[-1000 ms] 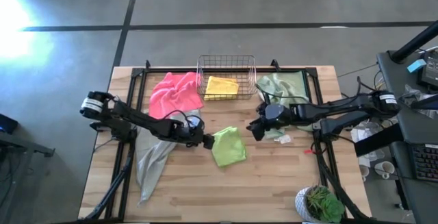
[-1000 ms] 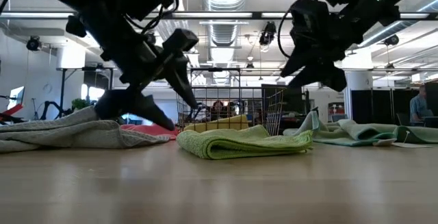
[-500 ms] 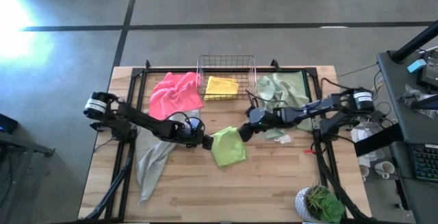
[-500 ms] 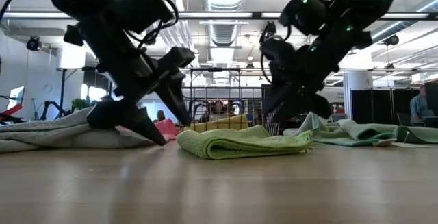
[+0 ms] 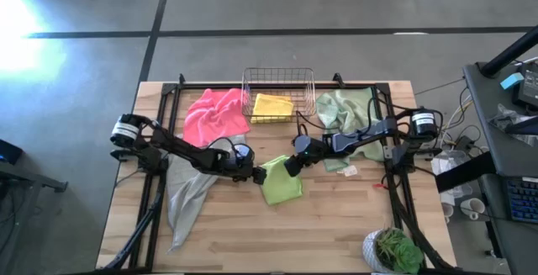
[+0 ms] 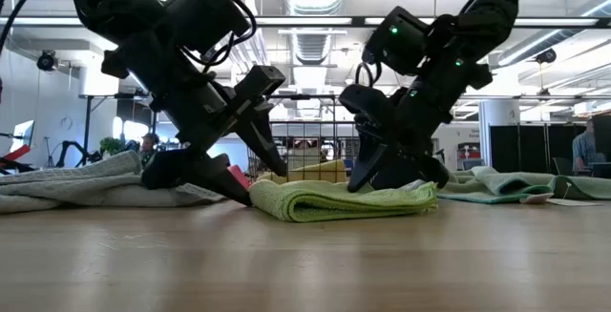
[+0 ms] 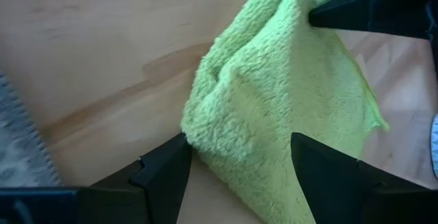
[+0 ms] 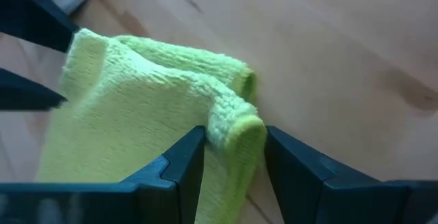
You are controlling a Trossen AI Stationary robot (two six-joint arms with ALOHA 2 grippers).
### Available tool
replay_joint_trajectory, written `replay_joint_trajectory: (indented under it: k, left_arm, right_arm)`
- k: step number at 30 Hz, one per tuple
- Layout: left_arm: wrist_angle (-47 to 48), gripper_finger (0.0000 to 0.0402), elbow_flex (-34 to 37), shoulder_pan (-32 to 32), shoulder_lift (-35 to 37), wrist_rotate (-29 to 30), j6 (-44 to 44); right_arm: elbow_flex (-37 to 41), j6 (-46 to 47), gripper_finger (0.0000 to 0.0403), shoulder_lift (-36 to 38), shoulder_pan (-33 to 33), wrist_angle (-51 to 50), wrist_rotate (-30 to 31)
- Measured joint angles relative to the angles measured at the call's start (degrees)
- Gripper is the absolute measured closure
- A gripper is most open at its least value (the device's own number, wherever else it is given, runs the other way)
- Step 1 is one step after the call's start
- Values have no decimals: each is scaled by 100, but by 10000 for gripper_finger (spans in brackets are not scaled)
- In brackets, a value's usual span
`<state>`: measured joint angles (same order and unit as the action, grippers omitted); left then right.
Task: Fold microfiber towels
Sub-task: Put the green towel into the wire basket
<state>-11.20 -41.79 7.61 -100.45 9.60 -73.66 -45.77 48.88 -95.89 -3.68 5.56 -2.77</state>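
A folded lime green towel [image 5: 282,182] lies flat mid-table. My left gripper [image 5: 256,174] is open at its far left corner [image 7: 195,125], one finger beside the towel and one over it. My right gripper [image 5: 290,166] is open at the far right corner, its fingers on either side of the thick fold [image 8: 236,125]. A pink towel [image 5: 216,115], a sage green towel [image 5: 345,109] and a grey towel [image 5: 189,195] lie spread on the table. A yellow towel [image 5: 271,107] lies in the wire basket [image 5: 252,81]. My left gripper comes slanting down from the table's left, its open fingers across the towel's far left corner [image 7: 205,142]. One fingertip [image 7: 168,166] is at the corner's edge. Whether either finger presses the cloth cannot be told. The towel lies flat on the table. My right gripper comes slanting down from the table's right. The rolled fold at the towel's far right corner [image 8: 239,138] fills the gap between its open fingers [image 8: 181,159] and meets their inner sides. Several layers lie there, with the cloth slack on the table.
A potted plant [image 5: 393,250] stands at the near right edge. A small white scrap [image 5: 349,171] lies right of the lime towel. The grey towel hangs toward the near left. Bare wood lies near the front edge.
My right gripper has swung toward the table's left and come down from mid-air to the lime towel's far right corner. My left gripper has sunk a little onto the far left corner. The towel has stayed where it was.
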Motion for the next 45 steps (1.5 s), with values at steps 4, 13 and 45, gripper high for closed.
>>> replay_joint_trajectory:
  k: [4,13,45]
  left_arm:
    - [-375,165,3,-54,-54,-139,337]
    - [-467,229,3,-77,-66,-97,703]
    - [-389,400,-135,-575,1316,72,2997]
  right_arm:
    - [-91,-117,259,-193,0,310,-373]
    - [-320,-200,289,-248,-9,238,-522]
    - [-2311,-1232,394,172,87,-2375,-134]
